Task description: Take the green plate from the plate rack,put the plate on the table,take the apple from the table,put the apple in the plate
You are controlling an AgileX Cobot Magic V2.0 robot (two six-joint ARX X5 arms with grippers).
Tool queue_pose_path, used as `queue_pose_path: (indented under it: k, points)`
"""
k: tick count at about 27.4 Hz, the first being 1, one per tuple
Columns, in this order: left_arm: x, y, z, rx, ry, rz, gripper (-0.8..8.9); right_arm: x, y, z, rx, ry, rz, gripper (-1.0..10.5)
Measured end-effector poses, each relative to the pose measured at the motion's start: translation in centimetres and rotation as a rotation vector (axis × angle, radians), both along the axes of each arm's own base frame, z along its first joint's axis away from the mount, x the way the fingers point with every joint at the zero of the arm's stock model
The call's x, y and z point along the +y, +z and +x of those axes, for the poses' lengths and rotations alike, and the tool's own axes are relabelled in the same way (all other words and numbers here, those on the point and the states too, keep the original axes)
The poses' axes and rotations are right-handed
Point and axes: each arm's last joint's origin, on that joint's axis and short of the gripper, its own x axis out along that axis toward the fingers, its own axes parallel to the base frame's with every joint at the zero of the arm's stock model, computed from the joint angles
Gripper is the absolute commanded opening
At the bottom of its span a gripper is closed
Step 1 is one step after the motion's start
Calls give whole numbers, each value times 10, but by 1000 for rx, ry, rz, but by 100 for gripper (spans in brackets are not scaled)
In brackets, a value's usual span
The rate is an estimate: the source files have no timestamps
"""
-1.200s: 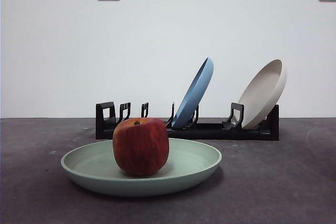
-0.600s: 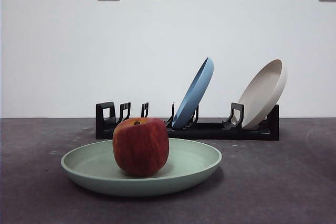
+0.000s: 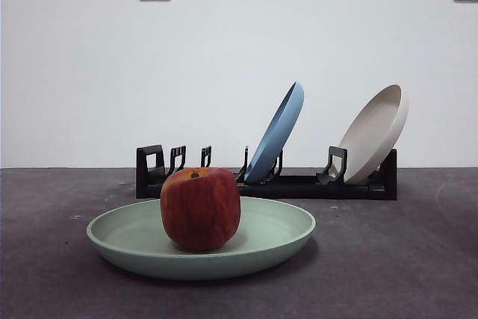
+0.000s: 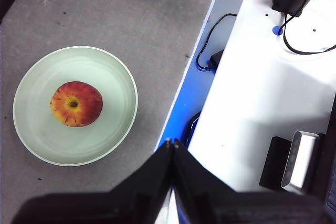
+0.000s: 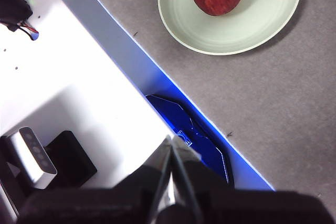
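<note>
Front view: apple rests upright (stem end up) at the centre of the green plate, which lies flat on the table in front of the plate rack. A blue plate and a beige plate lean in the rack. Left gripper and right gripper: jaws closed together, holding nothing, well apart from the plate.

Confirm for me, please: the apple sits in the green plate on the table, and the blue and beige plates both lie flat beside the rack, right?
Not quite. The apple does sit in the green plate on the table, but the front view shows the blue plate and the beige plate standing tilted in the rack, not lying flat beside it.
</note>
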Motion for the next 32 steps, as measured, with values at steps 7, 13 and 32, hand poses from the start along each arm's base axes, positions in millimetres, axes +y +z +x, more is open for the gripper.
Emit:
queue_pose_path:
  k: [7, 13, 32]
  points:
    - [-4, 11, 13, -147, 75, -103, -3, 0, 0, 0, 0, 0, 0, 1]
    - [17, 56, 46, -473, 196, -444, -3, 0, 0, 0, 0, 0, 0, 1]
    - [142, -40, 32, -1055, 676, -620, -3, 0, 0, 0, 0, 0, 0, 1]
